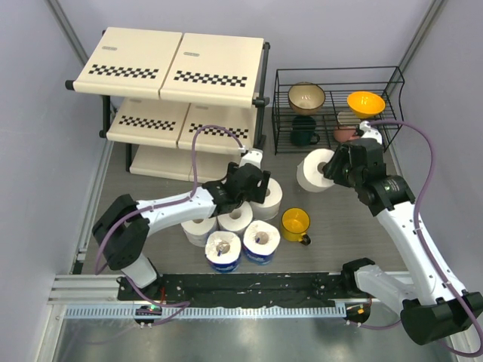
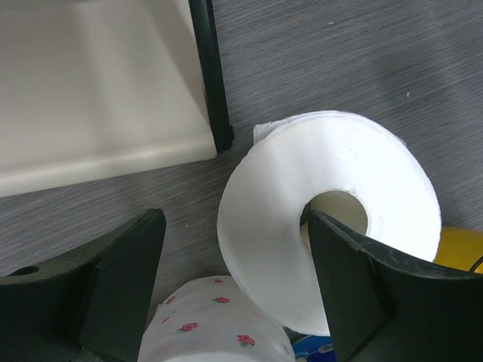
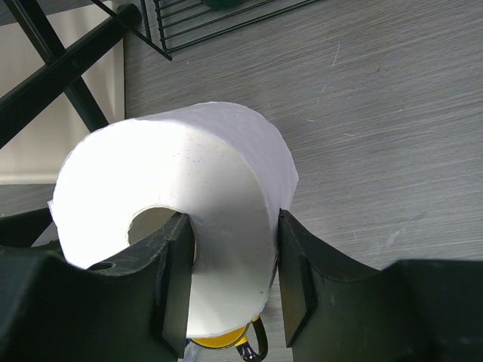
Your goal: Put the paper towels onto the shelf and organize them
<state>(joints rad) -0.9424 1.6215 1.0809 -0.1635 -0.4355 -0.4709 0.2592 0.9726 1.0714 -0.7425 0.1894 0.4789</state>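
Observation:
My right gripper point(image 1: 332, 167) is shut on a bare white paper towel roll point(image 1: 314, 170), in front of the wire rack. In the right wrist view one finger sits in the roll's core and the other presses its outer wall point(image 3: 173, 188). My left gripper point(image 1: 253, 185) is open over a cluster of rolls: three bare white ones point(image 1: 269, 197) point(image 1: 236, 219) point(image 1: 198, 229) and two in blue wrappers point(image 1: 223, 251) point(image 1: 261, 241). In the left wrist view its right finger point(image 2: 347, 279) stands at the core of a white roll point(image 2: 302, 188). The shelf point(image 1: 177, 72) stands at the back left.
A black wire rack point(image 1: 339, 105) with bowls and mugs stands at the back right. A yellow mug point(image 1: 295, 225) stands right of the roll cluster. A flower-printed roll point(image 2: 211, 324) lies between my left fingers. The shelf's black frame tube point(image 2: 211, 75) is close ahead.

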